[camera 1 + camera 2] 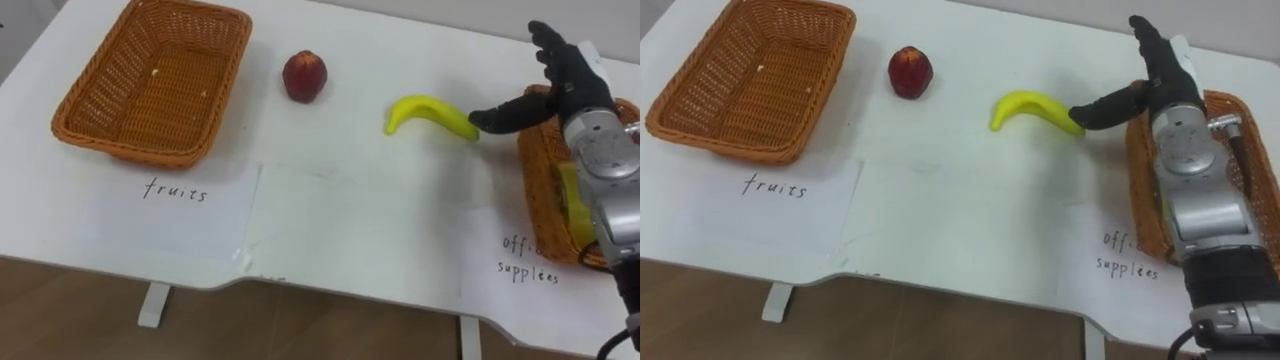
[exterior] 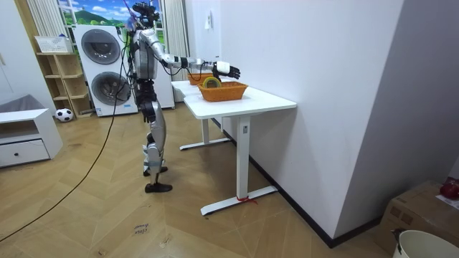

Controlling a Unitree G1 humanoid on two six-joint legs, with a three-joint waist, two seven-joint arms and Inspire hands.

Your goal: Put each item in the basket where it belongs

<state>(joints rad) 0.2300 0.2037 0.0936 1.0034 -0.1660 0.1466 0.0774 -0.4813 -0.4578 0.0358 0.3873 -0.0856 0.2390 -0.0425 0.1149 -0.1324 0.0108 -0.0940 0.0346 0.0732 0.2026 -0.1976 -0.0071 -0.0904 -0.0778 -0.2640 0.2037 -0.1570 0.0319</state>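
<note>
A yellow banana (image 1: 430, 112) lies on the white table (image 1: 350, 210), right of centre. A red apple (image 1: 304, 76) sits further left, beside the empty wicker fruit basket (image 1: 130, 140) at the far left. My right hand (image 1: 575, 80) hovers open over the left rim of the office supplies basket (image 1: 535, 170). Its fingers are straight, and its thumb reaches to the banana's right end. Whether the thumb touches the banana I cannot tell. A yellow-green item (image 1: 572, 200) lies in that basket, partly hidden by my forearm.
Paper labels lie in front of each basket: "fruits" (image 1: 175, 190) on the left, "office supplies" (image 1: 530, 260) on the right. The table's front edge runs close below them. In the room view I stand at the table's long side, with the basket (image 2: 224, 90) near its end.
</note>
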